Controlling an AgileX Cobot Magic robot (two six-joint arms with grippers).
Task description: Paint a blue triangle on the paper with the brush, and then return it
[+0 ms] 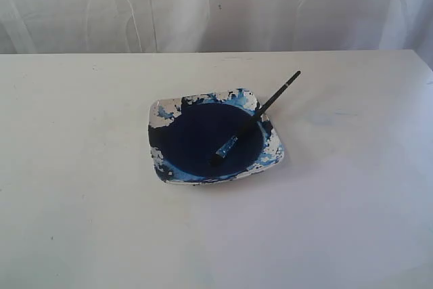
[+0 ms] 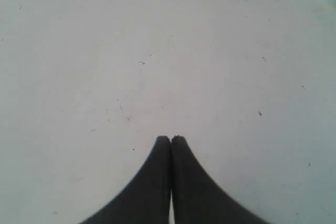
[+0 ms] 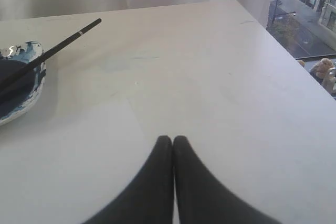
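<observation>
Resting slantwise in a square white ceramic dish (image 1: 162,109) splashed with blue, the thin black-handled paintbrush (image 1: 260,114) sits at frame centre in the exterior view. Bristles lie in the dark navy paint pool (image 1: 196,137); the handle end juts over the rim toward upper right. Likely light, stiff and slim, with a wet ferrule that is probably slippery. Best hold: the bare handle beyond the rim. The large white matte paper sheet (image 1: 88,201) has nothing painted on it yet.

Right gripper (image 3: 172,139): fingers pressed together, empty, well apart from the handle, bare paper between. Left gripper (image 2: 170,139): likewise closed and empty, with no brush in its view.
</observation>
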